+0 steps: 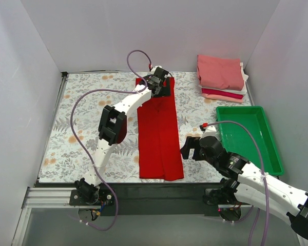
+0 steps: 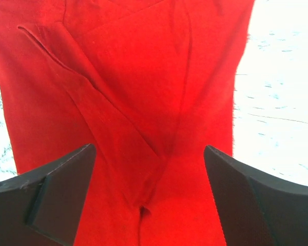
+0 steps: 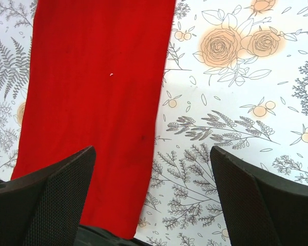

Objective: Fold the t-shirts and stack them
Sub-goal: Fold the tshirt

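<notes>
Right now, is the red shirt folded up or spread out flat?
Half folded. The red shirt lies as a long narrow strip, sides folded in to the middle, not yet short like the stacked shirts.

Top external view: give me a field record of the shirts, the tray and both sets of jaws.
red t-shirt: long strip folded lengthwise, flat at the middle of the table
folded stack: far right corner, salmon-pink on top
green tray: right side, nearer than the stack
left jaws: open, above the strip's far end
right jaws: open, above the strip's near right edge, holding nothing
</notes>
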`<state>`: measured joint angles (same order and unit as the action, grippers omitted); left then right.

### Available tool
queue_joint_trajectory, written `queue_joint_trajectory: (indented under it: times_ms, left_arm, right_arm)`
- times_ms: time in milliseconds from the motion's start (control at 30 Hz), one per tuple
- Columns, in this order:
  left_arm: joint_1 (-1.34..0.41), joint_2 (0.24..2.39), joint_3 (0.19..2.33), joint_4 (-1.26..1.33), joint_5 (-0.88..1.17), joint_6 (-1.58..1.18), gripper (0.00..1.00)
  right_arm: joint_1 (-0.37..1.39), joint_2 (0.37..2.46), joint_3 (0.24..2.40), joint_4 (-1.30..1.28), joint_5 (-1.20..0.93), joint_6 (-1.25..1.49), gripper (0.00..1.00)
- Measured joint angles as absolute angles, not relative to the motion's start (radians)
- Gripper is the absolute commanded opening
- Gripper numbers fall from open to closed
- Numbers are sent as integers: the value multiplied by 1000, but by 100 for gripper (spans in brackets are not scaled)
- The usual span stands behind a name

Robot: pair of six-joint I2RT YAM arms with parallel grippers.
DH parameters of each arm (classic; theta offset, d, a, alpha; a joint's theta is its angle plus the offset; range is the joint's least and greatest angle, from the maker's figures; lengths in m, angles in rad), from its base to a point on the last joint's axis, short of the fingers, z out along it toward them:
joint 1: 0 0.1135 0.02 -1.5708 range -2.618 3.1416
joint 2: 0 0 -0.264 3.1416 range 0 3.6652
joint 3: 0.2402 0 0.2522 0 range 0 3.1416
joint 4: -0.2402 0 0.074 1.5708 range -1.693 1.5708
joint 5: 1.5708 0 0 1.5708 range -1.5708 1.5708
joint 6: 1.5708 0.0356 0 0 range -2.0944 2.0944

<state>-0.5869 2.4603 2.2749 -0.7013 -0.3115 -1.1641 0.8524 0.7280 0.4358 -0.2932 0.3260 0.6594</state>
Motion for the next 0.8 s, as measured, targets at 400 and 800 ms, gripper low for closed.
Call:
queue_joint_trajectory:
  times_ms: [400,800]
  left_arm:
    - [-587,2576,2314,-730,-345,-1057,58]
    - [-593,2558,2290,-756,-450,-1054,54]
  right_arm:
    - [845,676,422,-309,368,660,98]
    - [839,688,409,-320,373,669,98]
